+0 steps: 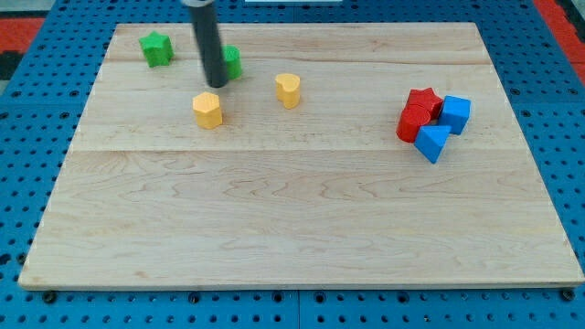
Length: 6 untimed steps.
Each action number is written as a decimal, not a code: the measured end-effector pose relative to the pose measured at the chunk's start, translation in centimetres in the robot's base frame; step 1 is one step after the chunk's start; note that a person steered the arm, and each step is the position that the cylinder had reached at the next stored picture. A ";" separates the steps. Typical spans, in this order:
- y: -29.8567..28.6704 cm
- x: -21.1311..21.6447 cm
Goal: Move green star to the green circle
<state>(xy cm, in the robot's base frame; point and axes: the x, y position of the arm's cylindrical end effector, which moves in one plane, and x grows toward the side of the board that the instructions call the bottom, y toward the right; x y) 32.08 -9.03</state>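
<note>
The green star (156, 48) lies near the view's top left corner of the wooden board (302, 219). The green circle (232, 62) lies to its right, partly hidden behind my rod. My tip (216, 85) rests on the board just left of and below the green circle, to the right of the green star and just above the yellow hexagon (208, 110). The tip touches neither green block as far as I can tell.
A yellow heart-like block (288, 90) lies right of the tip. At the view's right a cluster holds a red star (423, 100), a red block (412, 122), a blue cube (454, 113) and a blue triangle (432, 142).
</note>
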 end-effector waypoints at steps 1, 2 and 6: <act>-1.7 -4.5; -7.6 -5.7; -15.7 -6.1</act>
